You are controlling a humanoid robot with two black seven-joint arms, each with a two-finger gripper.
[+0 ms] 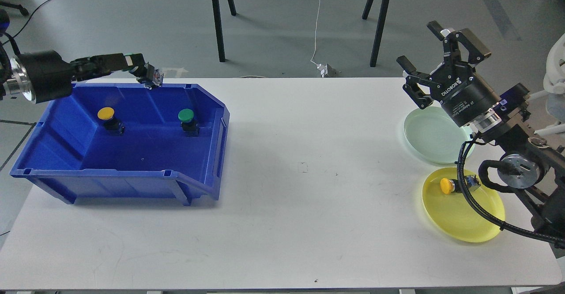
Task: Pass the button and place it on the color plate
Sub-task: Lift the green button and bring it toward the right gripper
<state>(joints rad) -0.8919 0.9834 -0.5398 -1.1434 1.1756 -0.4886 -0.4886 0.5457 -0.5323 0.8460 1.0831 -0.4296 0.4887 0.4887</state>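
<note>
Right jaws (435, 53) gape apart above the green plate (430, 135) at the counter's (300, 197) right edge; left jaws (151, 78), over the blue bin's (132, 177) back wall, cannot be told; one yellow button (446, 186) lies on the yellow plate (463, 219); another yellow button (107, 115) and a green button (186, 117) sit in the bin.

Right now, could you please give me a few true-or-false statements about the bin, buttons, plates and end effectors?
1. The blue bin holds a yellow button and a green button. True.
2. The yellow plate is bare. False: a yellow-capped button lies on it.
3. The green plate has no button on it. True.
4. The right end effector grips a button. False: it is open and holds nothing.
5. The left end effector is over the bin's far edge. True.
</note>
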